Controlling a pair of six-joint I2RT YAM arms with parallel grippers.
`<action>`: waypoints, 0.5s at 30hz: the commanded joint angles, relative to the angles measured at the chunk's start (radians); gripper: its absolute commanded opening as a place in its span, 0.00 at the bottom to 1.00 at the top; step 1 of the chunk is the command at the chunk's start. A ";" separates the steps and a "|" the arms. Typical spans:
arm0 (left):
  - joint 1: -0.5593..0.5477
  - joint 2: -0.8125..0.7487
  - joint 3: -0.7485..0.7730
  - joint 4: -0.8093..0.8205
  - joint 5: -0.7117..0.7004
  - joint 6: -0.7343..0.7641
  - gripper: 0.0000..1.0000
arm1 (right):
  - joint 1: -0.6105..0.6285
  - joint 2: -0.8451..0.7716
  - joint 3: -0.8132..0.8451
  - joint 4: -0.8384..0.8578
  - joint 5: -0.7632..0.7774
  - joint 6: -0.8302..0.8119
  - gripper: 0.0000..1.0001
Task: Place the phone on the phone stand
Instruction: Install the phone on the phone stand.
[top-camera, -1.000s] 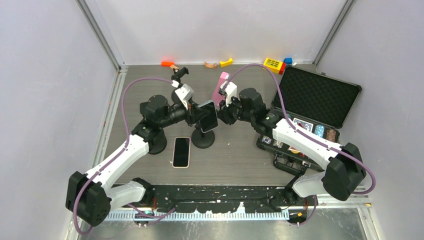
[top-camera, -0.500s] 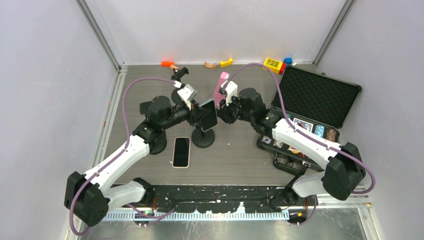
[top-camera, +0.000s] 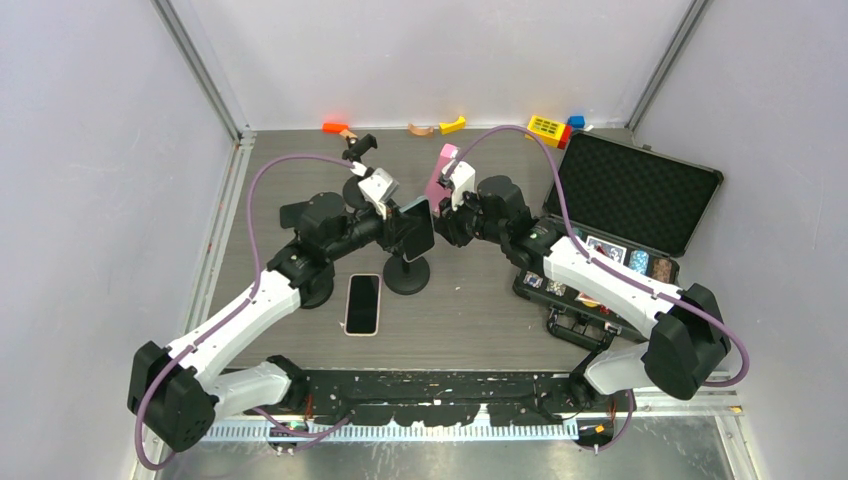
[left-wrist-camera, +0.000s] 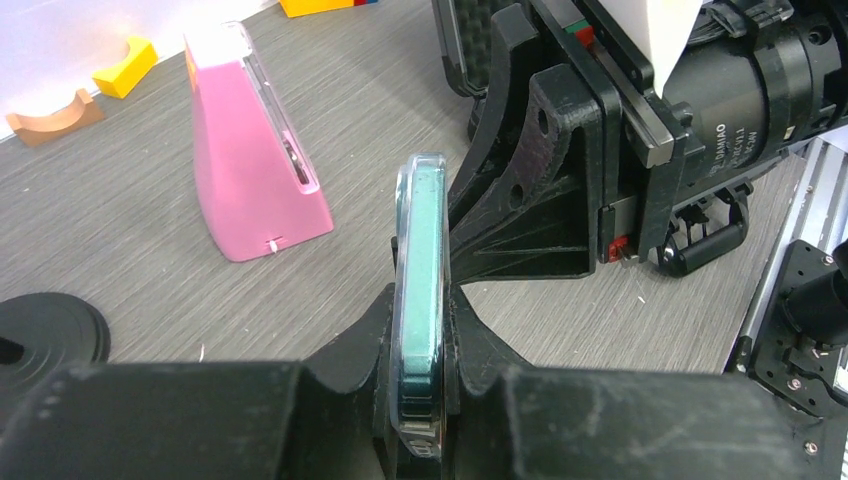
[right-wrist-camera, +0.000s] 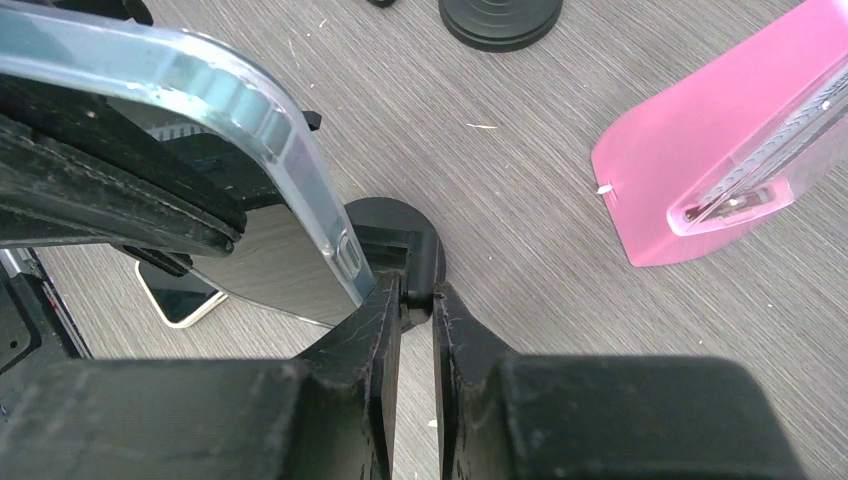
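Observation:
My left gripper (top-camera: 408, 228) is shut on a teal phone in a clear case (top-camera: 418, 230) and holds it upright on edge above the black phone stand (top-camera: 406, 277). In the left wrist view the phone's edge (left-wrist-camera: 420, 250) stands clamped between my fingers (left-wrist-camera: 350, 345). My right gripper (top-camera: 441, 228) is shut on the stand's upper black holder (right-wrist-camera: 418, 262), just right of the phone. The right wrist view shows the phone's corner (right-wrist-camera: 230, 110) almost touching that holder.
A second phone (top-camera: 363, 303) lies flat, left of the stand's base. A pink object is behind the grippers. Another black stand (top-camera: 357, 152) is at the back left. An open black case (top-camera: 630, 195) is at the right. Toy blocks line the back wall.
My left gripper has held the phone nearly still. The right gripper has stayed on the stand.

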 joint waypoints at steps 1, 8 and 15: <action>0.073 0.030 -0.031 -0.314 -0.412 0.190 0.00 | -0.080 -0.027 0.025 -0.084 0.236 -0.014 0.00; 0.073 0.021 -0.036 -0.341 -0.419 0.202 0.00 | -0.082 -0.024 0.024 -0.084 0.242 -0.023 0.00; 0.073 0.017 -0.034 -0.368 -0.433 0.212 0.00 | -0.093 -0.027 0.018 -0.084 0.242 -0.027 0.00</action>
